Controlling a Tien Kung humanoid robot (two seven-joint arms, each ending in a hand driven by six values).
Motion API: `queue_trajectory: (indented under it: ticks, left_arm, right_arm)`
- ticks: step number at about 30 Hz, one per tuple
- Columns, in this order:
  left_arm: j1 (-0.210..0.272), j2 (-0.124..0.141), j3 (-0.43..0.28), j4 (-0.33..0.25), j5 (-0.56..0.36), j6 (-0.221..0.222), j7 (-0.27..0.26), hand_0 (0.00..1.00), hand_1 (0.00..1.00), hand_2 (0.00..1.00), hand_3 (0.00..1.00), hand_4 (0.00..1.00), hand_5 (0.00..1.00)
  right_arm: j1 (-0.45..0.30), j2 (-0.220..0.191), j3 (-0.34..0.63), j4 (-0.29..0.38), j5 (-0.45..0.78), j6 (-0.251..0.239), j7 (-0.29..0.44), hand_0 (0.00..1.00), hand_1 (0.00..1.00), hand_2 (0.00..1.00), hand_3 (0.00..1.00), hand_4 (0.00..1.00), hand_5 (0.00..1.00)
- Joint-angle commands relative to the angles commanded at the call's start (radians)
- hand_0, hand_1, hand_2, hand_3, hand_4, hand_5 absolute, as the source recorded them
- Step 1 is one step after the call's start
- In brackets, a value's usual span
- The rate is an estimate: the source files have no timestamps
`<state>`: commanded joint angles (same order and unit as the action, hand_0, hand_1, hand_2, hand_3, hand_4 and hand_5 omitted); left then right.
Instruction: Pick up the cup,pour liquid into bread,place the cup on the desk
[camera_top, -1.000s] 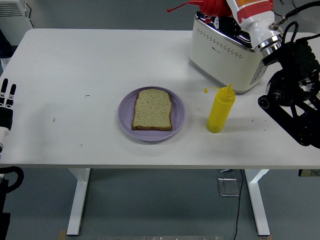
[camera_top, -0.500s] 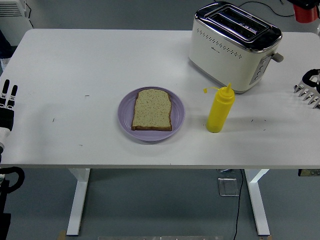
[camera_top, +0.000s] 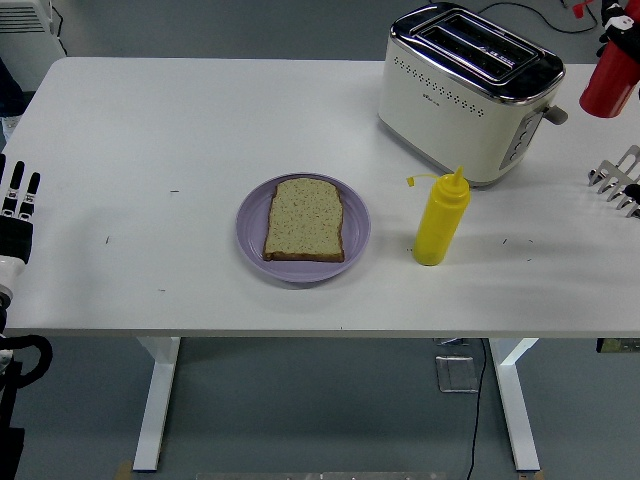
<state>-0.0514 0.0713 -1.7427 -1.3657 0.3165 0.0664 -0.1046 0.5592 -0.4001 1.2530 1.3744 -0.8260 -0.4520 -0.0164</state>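
A slice of seeded bread (camera_top: 304, 219) lies on a purple plate (camera_top: 252, 238) in the middle of the table. To its right stands a yellow squeeze bottle (camera_top: 441, 218), upright, cap on. The cup, a red bottle (camera_top: 608, 78), is at the far right edge beside the toaster, with something dark at its top; I cannot tell what holds it. My right hand (camera_top: 618, 182) shows only silver fingertips at the right edge, spread and empty. Resting at the left edge, my left hand (camera_top: 17, 203) has its fingers straight and holds nothing.
A cream and chrome toaster (camera_top: 466, 92) stands at the back right, just behind the yellow bottle. The white table (camera_top: 150, 130) has bare surface on its left half and along the front edge.
A second ago my right arm filled the upper right, holding the red bottle over the toaster. It has pulled off to the right; the red bottle now sits lower at the right edge.
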Motion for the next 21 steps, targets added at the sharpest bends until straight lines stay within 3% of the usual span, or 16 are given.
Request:
queue_trajectory:
  ticks: [4,9,15,21]
  left_arm:
    - [0.002,0.0,0.001,0.001,0.0,0.0,0.0,0.796,0.788,0.818,0.726,0.522,0.998]
    - [0.001,0.001,0.001,0.001,0.002,-0.001,0.001,0.796,0.788,0.818,0.725,0.523,0.998]
    - [-0.003,0.001,0.001,0.004,0.002,-0.001,0.001,0.797,0.789,0.818,0.726,0.522,0.998]
    - [-0.008,0.001,0.003,0.004,0.004,-0.002,0.002,0.796,0.788,0.818,0.726,0.522,0.998]
  right_arm:
    - [-0.059,0.001,0.008,-0.003,0.007,0.003,0.093,0.131,0.123,0.235,0.327,0.321,0.13]
    - [-0.129,-0.003,-0.012,-0.018,0.074,-0.017,0.266,0.138,0.127,0.236,0.327,0.304,0.14]
    - [-0.182,-0.003,-0.074,-0.052,0.15,-0.005,0.49,0.141,0.127,0.239,0.327,0.293,0.145]
    - [-0.204,0.017,-0.141,-0.092,0.155,-0.008,0.601,0.144,0.13,0.242,0.327,0.278,0.165]
